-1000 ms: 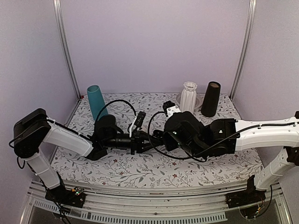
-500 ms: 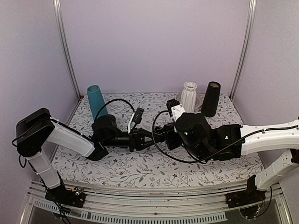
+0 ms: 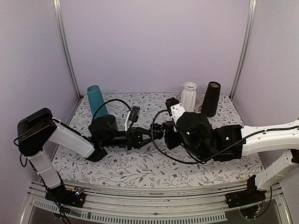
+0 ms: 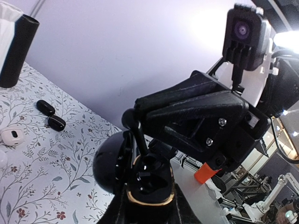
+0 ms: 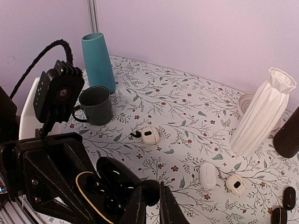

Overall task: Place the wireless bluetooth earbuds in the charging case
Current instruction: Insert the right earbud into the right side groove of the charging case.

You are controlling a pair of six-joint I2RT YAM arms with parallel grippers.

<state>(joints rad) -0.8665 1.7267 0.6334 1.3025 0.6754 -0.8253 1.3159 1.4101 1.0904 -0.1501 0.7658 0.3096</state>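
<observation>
My left gripper (image 4: 149, 207) is shut on the charging case (image 4: 150, 184), a glossy black case with a gold rim. It holds the case above the table with the lid (image 4: 106, 163) open. My right gripper (image 5: 152, 205) is shut on a small black earbud (image 5: 150, 190) and holds it at the edge of the open case (image 5: 96, 196). In the top view the two grippers (image 3: 148, 136) (image 3: 162, 133) meet mid-table. A second tiny black earbud (image 5: 136, 135) lies on the cloth beside a white case (image 5: 150, 135).
A teal vase (image 3: 96, 100) and a grey mug (image 5: 96, 106) stand at the back left. A white ribbed vase (image 3: 189, 96) and a black cylinder (image 3: 210, 99) stand at the back right. Two more white cases (image 5: 208, 175) (image 5: 235, 184) and two black pebbles (image 5: 288, 197) (image 5: 279, 215) lie near them.
My right arm has turned and lifted its gripper slightly, still at the case. My left gripper has lifted and swung slightly back with the case still in it.
</observation>
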